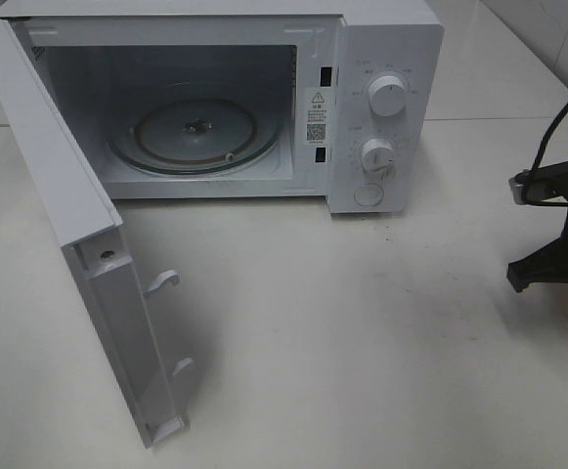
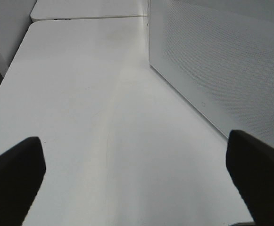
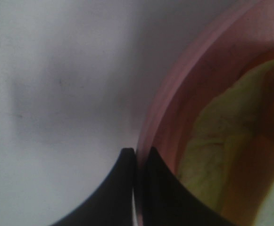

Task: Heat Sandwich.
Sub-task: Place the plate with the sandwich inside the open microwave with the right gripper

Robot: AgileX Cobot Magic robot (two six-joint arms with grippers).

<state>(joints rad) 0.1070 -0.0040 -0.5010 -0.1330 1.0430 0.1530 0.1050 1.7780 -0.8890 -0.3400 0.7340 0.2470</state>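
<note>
White tabletop (image 1: 362, 342) w/ a white microwave (image 1: 386, 34) at the back. Its door (image 1: 78, 225) is swung wide open on the left, and the glass turntable (image 1: 196, 132) shows inside. Right gripper (image 3: 137, 154), seen close up in the right wrist view, is clenched on the rim of a pink plate (image 3: 172, 99). The sandwich (image 3: 217, 127), pale yellow w/ a hint of green, lies on that plate near the fingers. Left gripper (image 2: 134, 141) is released, fingers wide apart, above the table beside the microwave's perforated side wall.

Soft even light; blurred wrist close-up.
</note>
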